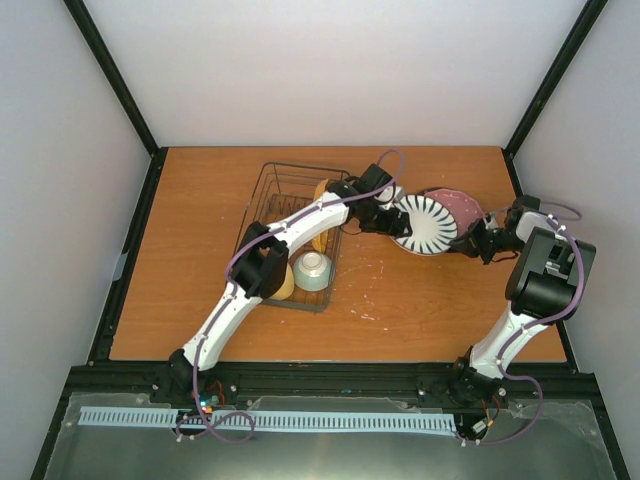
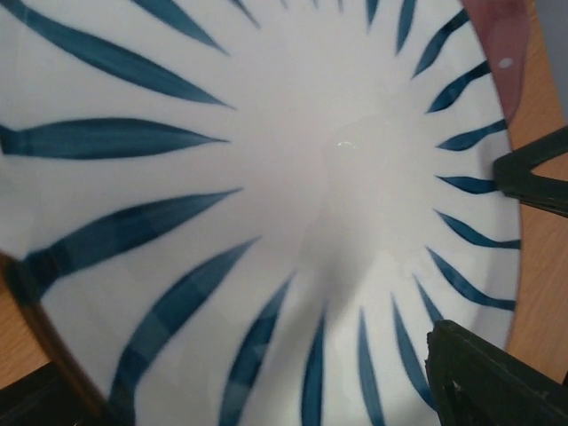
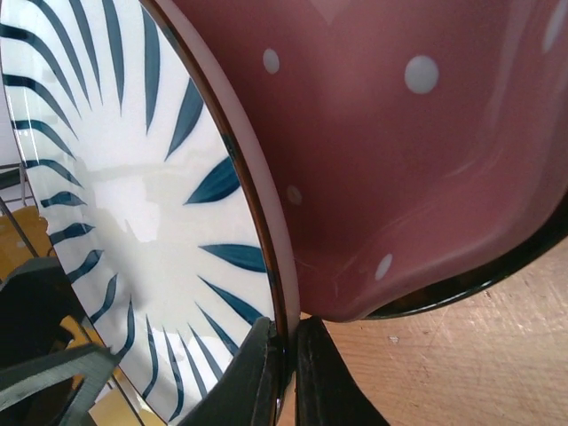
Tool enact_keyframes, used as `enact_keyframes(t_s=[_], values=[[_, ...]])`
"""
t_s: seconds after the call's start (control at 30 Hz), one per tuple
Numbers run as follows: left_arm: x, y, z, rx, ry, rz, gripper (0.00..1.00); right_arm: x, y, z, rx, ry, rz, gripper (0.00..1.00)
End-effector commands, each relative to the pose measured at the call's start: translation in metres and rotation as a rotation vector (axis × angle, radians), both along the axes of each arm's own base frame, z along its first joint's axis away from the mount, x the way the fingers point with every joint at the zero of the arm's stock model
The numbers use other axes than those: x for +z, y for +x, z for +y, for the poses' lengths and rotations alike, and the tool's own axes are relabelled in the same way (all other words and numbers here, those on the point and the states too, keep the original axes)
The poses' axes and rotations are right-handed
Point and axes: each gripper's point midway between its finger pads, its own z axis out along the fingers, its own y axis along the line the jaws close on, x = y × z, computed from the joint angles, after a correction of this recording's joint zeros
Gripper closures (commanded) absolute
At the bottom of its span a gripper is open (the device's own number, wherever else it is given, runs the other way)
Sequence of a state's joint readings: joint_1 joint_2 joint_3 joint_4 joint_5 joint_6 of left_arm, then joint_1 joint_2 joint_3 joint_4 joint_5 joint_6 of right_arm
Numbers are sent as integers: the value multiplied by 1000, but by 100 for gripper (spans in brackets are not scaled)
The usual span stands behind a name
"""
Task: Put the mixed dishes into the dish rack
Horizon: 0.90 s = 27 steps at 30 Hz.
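- Dish rack [image 1: 250, 212]: left of centre on the worktop [image 1: 420, 320].
- Striped plate [image 1: 432, 225]: just right of the rack, overlapping the pink plate [image 1: 460, 203].
- Right jaws: clenched on the striped plate's lower-right rim.
- Left jaws: released and spread wide at its left edge, on the rack side.

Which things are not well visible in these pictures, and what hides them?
- Top view: the left arm covers much of the thin dark wire dish rack and part of the yellow mug.
- Left wrist view: the blue-and-white striped round plate fills the frame; the open left hand's contact with it is unclear.
- Right wrist view: the pink white-dotted plate hides whatever owns the dark rim beneath it.
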State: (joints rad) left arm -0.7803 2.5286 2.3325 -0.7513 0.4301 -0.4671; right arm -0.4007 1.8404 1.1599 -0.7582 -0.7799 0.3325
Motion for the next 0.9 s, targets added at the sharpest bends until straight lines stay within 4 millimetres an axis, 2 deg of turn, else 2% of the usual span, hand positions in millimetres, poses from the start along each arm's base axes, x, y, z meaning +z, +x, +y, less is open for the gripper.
enact_keyframes(t_s=[0.0,0.1,0.2,0.4,0.5,0.7,0.87], values=[[-3,8,-11,11,-29,-17,15,13,-3,9,23,56,-41,97],[-7,8,-15,8,-49,-2,26,12,-2,10,23,63,-39,97],[0,7,-24,2,-104,15,49,12,-3,10,24,68,-37,97],[16,7,-34,-9,-184,30,74,11,-3,12,27,77,-35,97],[19,8,-32,-4,-183,27,98,11,-3,12,30,73,-35,97],[36,11,-27,4,-187,-4,99,12,-2,12,31,71,-38,97],[64,13,-20,22,-189,-57,99,14,1,9,31,53,-40,96]])
